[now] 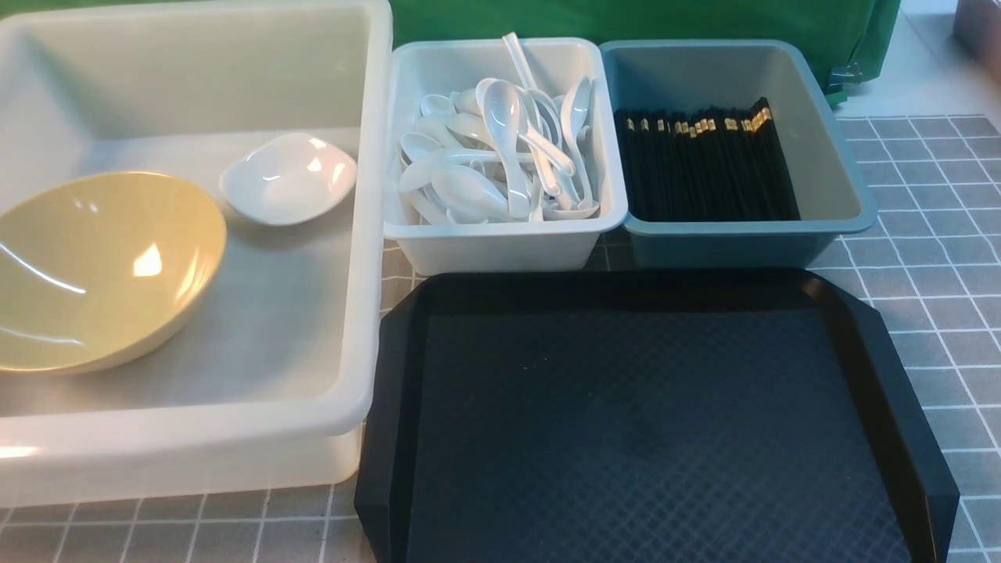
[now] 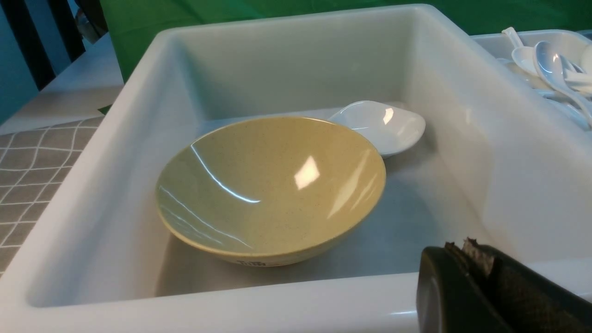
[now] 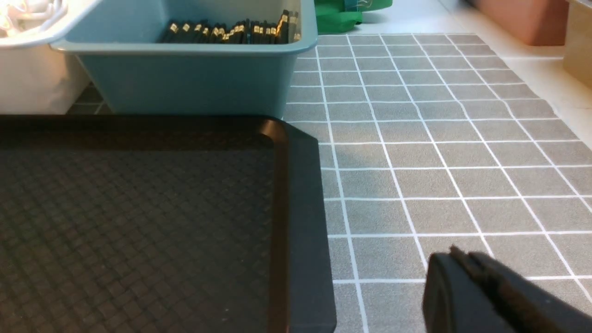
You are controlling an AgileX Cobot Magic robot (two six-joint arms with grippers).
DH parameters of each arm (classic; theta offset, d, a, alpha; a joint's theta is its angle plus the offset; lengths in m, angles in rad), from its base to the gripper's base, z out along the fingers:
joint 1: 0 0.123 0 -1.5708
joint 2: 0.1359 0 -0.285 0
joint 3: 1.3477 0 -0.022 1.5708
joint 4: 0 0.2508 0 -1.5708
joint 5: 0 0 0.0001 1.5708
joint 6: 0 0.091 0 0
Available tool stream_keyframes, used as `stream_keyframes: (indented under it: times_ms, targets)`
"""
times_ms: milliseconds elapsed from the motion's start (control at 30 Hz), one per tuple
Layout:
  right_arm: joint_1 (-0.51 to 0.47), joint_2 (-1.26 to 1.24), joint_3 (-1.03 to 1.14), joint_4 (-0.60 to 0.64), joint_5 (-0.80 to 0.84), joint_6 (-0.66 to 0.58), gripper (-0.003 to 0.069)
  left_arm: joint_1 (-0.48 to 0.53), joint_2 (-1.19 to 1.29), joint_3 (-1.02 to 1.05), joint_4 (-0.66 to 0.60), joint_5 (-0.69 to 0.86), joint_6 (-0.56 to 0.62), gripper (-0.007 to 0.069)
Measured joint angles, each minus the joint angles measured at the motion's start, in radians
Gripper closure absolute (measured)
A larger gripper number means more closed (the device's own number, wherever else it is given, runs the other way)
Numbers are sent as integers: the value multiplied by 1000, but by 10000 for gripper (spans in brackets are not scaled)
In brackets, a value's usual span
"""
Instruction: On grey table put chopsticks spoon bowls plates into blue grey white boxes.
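Large white box (image 1: 367,234): holds yellow bowl (image 1: 102,266) and white dish (image 1: 288,178).
Grey-white box (image 1: 500,242): spoons (image 1: 500,156).
Blue box (image 1: 743,242): chopsticks (image 1: 704,164).
Black tray (image 1: 626,422): bare — sorting looks finished.
Left gripper (image 2: 467,249), right gripper (image 3: 458,259): both closed, holding nothing.

The left end effector (image 2: 467,249) has black, rounded fingers with frayed, textured padding. The right end effector (image 3: 462,259) looks alike: matte black with rough pads.

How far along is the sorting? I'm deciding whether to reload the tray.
It looks finished. The yellow bowl and white dish sit in the big white bin, spoons fill the small white bin, chopsticks the blue bin. The black tray holds nothing, and neither tool holds anything.
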Motion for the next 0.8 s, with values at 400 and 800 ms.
stream_keyframes:
  times_ms: [400, 800]
  targets:
    - [0, 0, 0, 0, 0, 0, 614, 0, -21, 384, 5, -531, -16, 636]
    - [0, 0, 0, 0, 0, 0, 602, 0, -23, 384, -44, -315, -57, 636]
